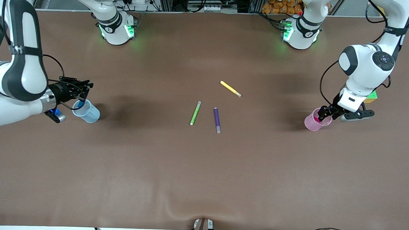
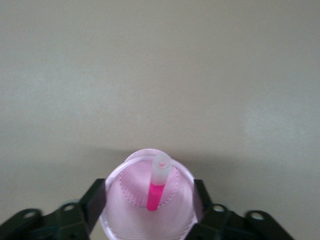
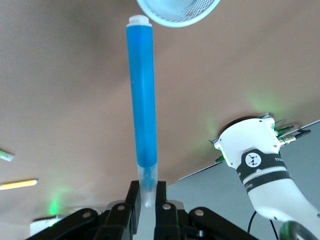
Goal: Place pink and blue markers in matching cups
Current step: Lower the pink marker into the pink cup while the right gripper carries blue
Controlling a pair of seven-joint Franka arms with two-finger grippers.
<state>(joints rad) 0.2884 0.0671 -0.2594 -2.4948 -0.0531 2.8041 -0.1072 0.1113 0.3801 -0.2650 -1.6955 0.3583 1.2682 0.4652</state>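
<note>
Magenta-pink stick marker (image 2: 159,187) standing in pale pink translucent cup (image 2: 120,200) — left hand (image 1: 326,114) spread wide around rim, holding nothing. Right hand (image 3: 145,202) clamps bright blue stick marker (image 3: 142,90) at pale blue translucent cup (image 1: 86,111) — insertion pending.

White arms (image 1: 362,62) with black joint bands, black cables, green-lit bases (image 1: 117,30).

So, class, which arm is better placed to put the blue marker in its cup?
Right. Its end effector grips the blue marker, tip at the rim of the blue cup; the left end effector is open around the pink cup.
</note>
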